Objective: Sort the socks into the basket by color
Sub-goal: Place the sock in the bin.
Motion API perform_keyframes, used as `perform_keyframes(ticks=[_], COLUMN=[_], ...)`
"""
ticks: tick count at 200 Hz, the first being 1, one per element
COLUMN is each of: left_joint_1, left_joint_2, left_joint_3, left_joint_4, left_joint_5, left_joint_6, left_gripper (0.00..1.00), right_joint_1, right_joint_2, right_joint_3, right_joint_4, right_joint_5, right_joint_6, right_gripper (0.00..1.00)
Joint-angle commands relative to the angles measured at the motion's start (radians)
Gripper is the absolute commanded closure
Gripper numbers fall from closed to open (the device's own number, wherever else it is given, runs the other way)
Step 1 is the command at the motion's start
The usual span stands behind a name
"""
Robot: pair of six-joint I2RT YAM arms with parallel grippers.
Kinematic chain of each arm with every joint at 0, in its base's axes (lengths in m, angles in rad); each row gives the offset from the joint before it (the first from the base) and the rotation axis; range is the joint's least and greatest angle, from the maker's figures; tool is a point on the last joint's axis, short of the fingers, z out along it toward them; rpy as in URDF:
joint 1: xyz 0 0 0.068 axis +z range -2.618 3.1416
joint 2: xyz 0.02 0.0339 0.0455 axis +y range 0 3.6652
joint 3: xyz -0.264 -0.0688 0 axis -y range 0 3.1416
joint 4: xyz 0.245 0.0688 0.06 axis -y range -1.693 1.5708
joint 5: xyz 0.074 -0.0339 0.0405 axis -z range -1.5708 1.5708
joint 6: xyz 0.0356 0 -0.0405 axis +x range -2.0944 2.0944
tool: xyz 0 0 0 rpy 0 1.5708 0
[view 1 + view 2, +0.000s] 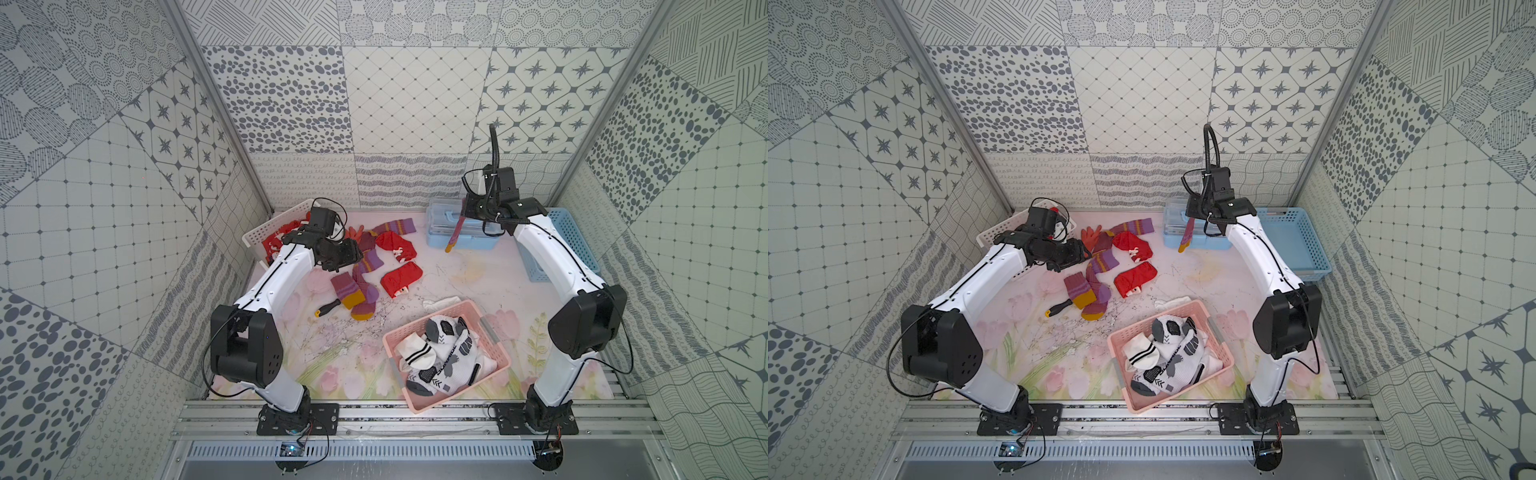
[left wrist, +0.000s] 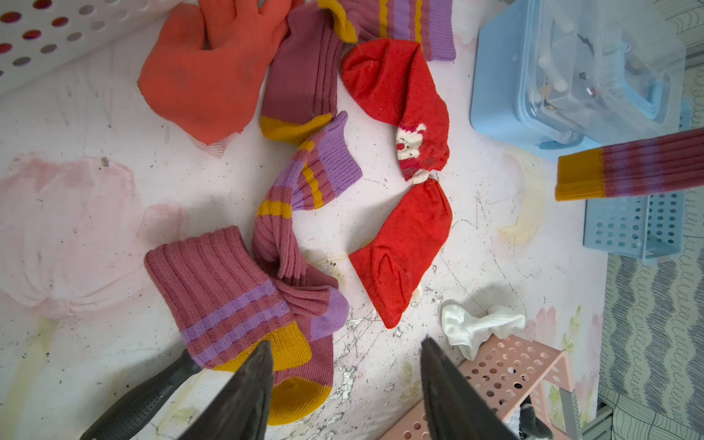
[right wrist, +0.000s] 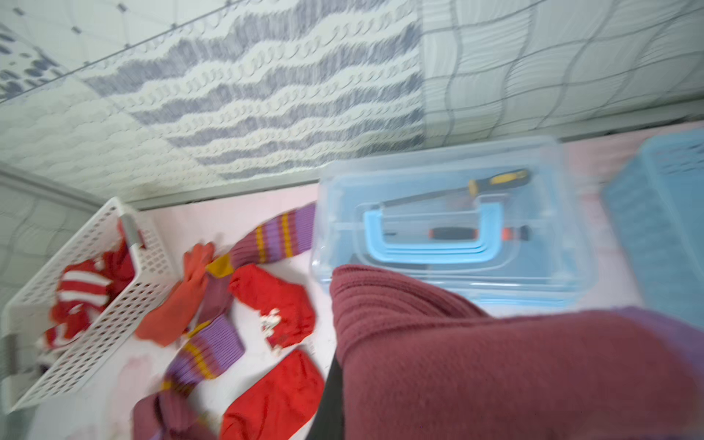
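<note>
Pink basket [image 1: 494,365] of white socks [image 1: 440,357]; left gripper [image 2: 344,365] agape, right gripper [image 1: 465,214] clenching purple sock [image 1: 454,235].

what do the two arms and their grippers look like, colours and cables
Both arms match: glossy white link shells with bulky black joint housings, bolted on black perforated base plates. Thin black cables loop along each arm. The left gripper has dark, tapered, wedge-shaped fingers. The right gripper sits under a black wrist block, with a ribbed black hose arching up from it.
</note>
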Motion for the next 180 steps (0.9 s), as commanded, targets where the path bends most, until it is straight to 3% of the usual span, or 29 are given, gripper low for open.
perform_keyframes(ticks=[1, 72, 157, 180], left_joint_1=[-0.012, -0.046, -0.076, -0.080], left_joint_2=[-0.005, 0.038, 0.066, 0.071], left_joint_3=[-0.001, 0.043, 0.072, 0.079], left_joint_4=[-0.002, -0.012, -0.031, -0.034], left_joint_5=[-0.018, -0.027, -0.063, -0.070], left_joint_6=[-0.019, -0.025, -0.037, -0.043], left_gripper=[0.39, 0.39, 0.40, 0.40], right_joint_1=[-0.024, -0.106, -0.199, -0.193], right_joint_2=[-0.071, -0.156, -0.091, -0.075], right_joint_3=[-0.103, -0.409, -0.515, -0.514], right_joint_4=[0.259, 0.792, 1.189, 1.217], right_joint_5=[0.213, 0.409, 0.551, 0.571], right_joint_6=[-0.101, -0.269, -0.505, -0.572], right_gripper=[1.00, 1.00, 1.00, 1.00])
